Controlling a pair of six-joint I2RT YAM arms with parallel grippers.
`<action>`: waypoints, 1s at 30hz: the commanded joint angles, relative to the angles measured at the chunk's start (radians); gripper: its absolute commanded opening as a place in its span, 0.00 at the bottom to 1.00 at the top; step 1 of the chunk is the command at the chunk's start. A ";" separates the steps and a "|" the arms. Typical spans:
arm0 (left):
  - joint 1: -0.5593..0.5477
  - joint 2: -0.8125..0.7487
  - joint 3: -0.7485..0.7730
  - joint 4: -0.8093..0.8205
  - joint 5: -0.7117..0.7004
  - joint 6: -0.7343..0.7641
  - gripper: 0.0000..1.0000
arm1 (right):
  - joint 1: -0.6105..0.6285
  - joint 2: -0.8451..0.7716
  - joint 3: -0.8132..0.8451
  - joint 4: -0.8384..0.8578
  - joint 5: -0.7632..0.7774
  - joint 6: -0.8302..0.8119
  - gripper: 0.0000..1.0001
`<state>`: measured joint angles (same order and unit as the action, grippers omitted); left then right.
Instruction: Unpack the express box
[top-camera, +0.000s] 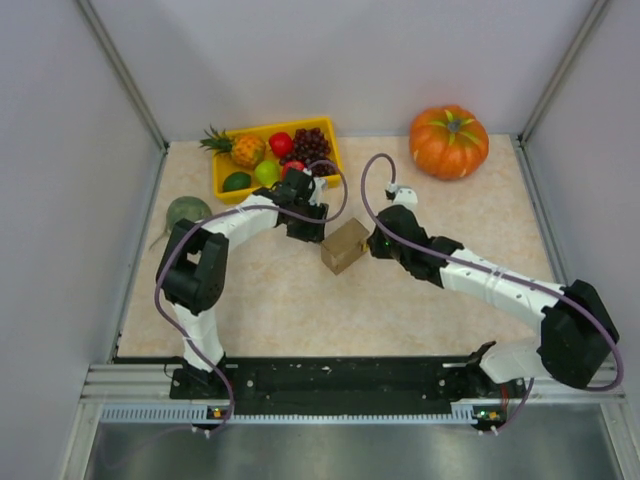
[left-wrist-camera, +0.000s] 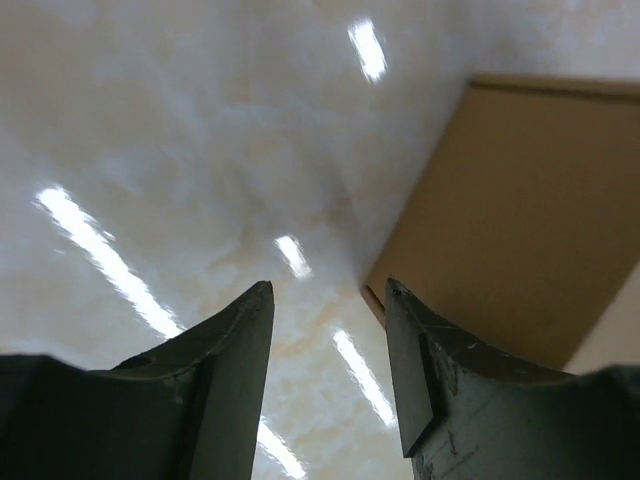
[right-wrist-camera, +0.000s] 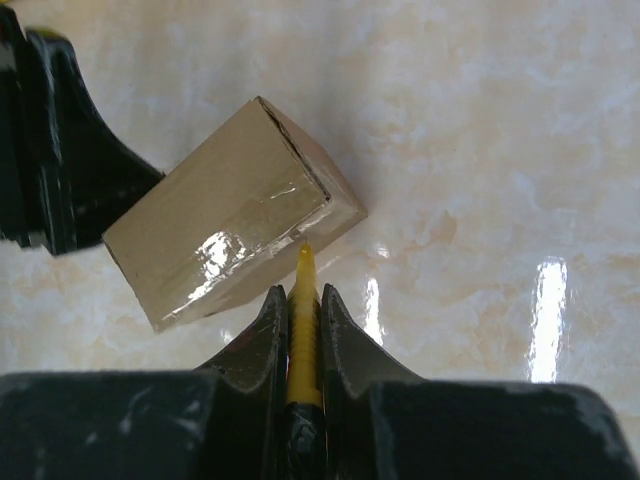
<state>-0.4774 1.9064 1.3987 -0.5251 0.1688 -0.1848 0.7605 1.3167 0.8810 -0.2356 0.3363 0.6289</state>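
Fingers of the right gripper (right-wrist-camera: 300, 298): pinched together on a thin yellow tool (right-wrist-camera: 303, 268), whose pointed tip sticks out ahead of them.
Why held so: the tip aims at the glossy taped seam of the express box (right-wrist-camera: 230, 235), so the step in hand is probably slitting the tape.
Fingers of the left gripper (left-wrist-camera: 330, 290): a middling gap with nothing between them, low over the table (top-camera: 280, 300).
Why placed so: it sits just beside the box's far-left side, likely to brace the box against the tool's push.
Express box: on the table near the middle, between the two grippers, flap shut and turned at an angle to the table edges.
Hard to tell, near: whether the tool tip touches the tape or stops just short, and whether the left fingers touch the cardboard.
Hidden: whatever is inside the box, and, from above, the box edges under both grippers.
Far left: a green rounded object (top-camera: 186, 211), partly behind the left arm and too small to name.
Far back: a yellow fruit tray (top-camera: 219, 188) and a pumpkin (top-camera: 448, 142), both well apart from the box.
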 joint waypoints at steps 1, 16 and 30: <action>0.002 -0.107 -0.131 0.097 0.208 -0.050 0.52 | -0.009 0.059 0.113 0.114 0.009 -0.067 0.00; 0.092 -0.322 -0.280 0.194 0.124 -0.194 0.47 | -0.013 0.017 0.191 0.026 0.065 -0.199 0.00; 0.111 -0.277 -0.040 0.234 0.175 -0.123 0.52 | 0.244 -0.205 -0.023 0.165 -0.287 -0.416 0.00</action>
<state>-0.3645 1.5620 1.2739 -0.3347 0.2955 -0.3191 0.8982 1.0737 0.9108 -0.1623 0.1581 0.2909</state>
